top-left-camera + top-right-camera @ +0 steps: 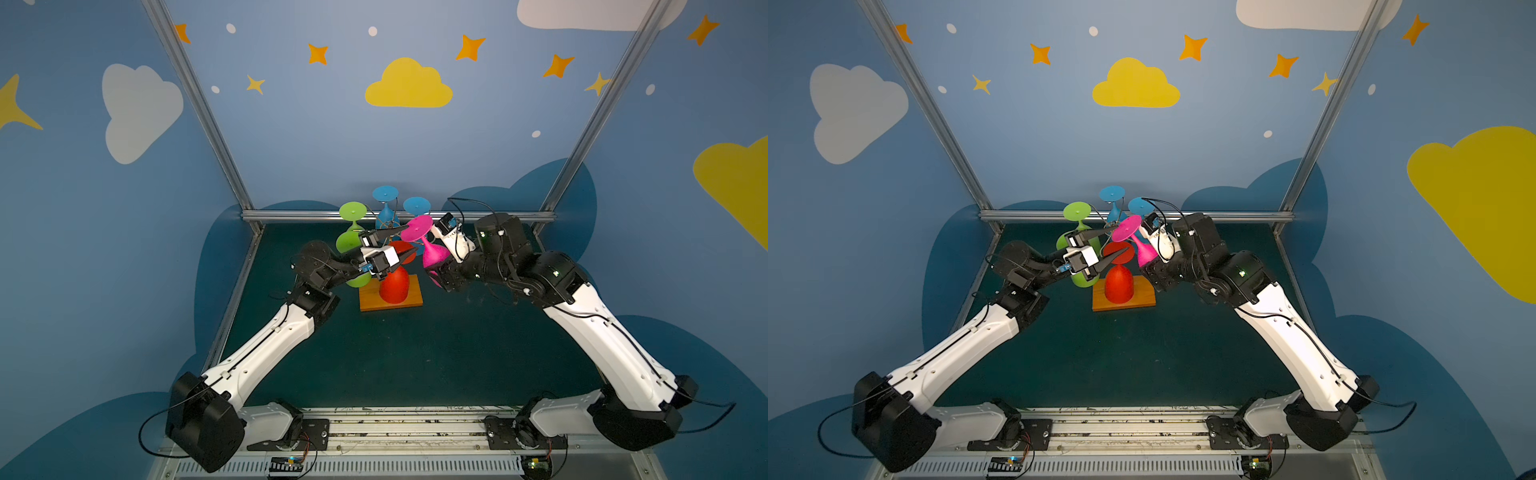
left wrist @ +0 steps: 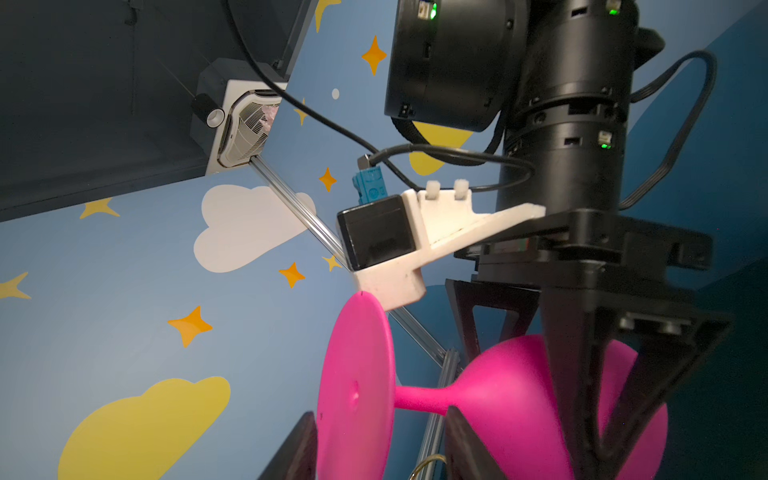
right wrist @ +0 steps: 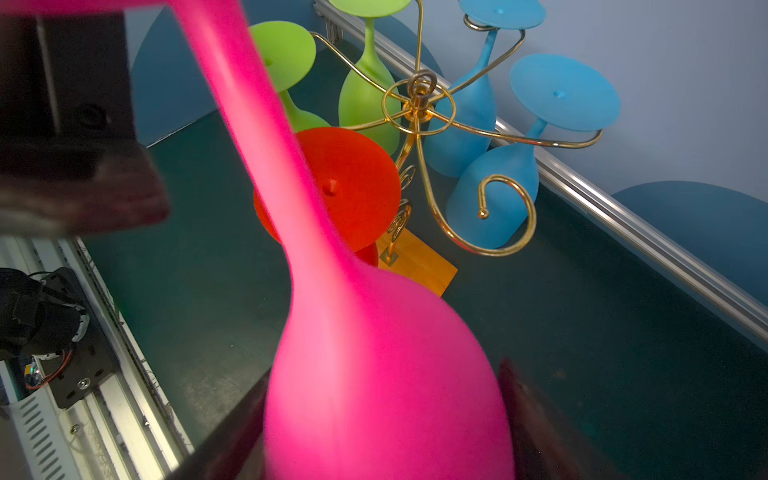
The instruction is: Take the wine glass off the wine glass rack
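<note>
Both arms (image 1: 266,353) forward, at glass (image 1: 433,254)

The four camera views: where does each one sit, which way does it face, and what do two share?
Top views: high above the arm bases, facing down toward the back wall; left arm, right arm and wine glass rack show.
Left wrist: on the left arm, facing the right arm's wrist; its own jaws' tips frame the pink wine glass.
Right wrist: on the right arm, facing past its own jaws, closed on the pink wine glass, to the rack.
Shared: both wrist views show the pink wine glass.
</note>
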